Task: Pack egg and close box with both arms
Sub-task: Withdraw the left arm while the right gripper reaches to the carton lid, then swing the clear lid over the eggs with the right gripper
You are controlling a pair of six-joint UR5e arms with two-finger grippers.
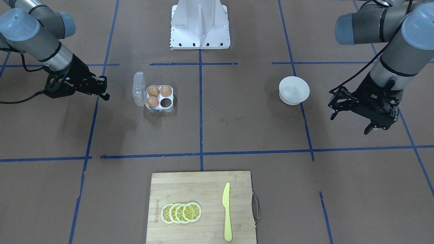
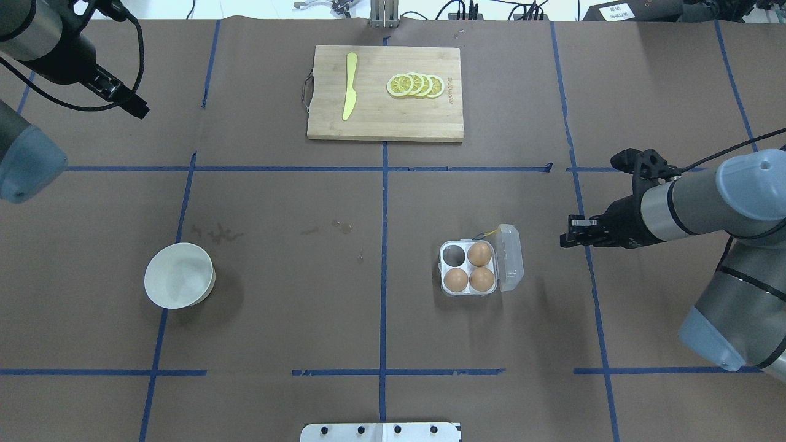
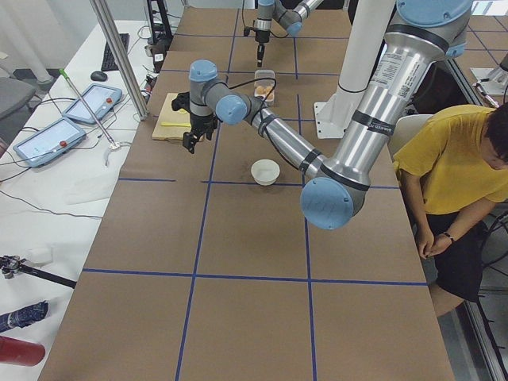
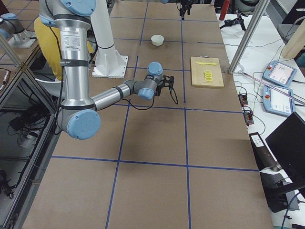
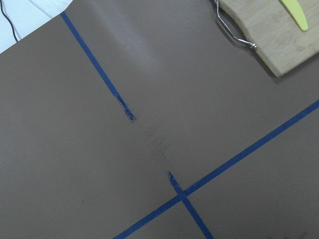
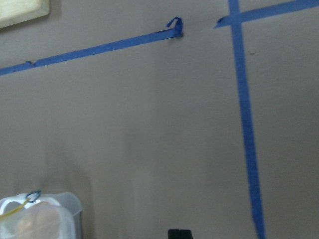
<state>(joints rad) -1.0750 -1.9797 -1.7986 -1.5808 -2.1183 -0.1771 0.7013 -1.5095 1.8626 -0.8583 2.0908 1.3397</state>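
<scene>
Three eggs (image 1: 153, 91) sit in the open box (image 1: 166, 102) — both jaws well off it, the left open, the right shut.

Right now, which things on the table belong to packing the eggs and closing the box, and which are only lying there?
For the job: eggs, box with its lid open, left gripper, right gripper.

Only lying there: white bowl, cutting board, lemon slices, yellow knife.
</scene>
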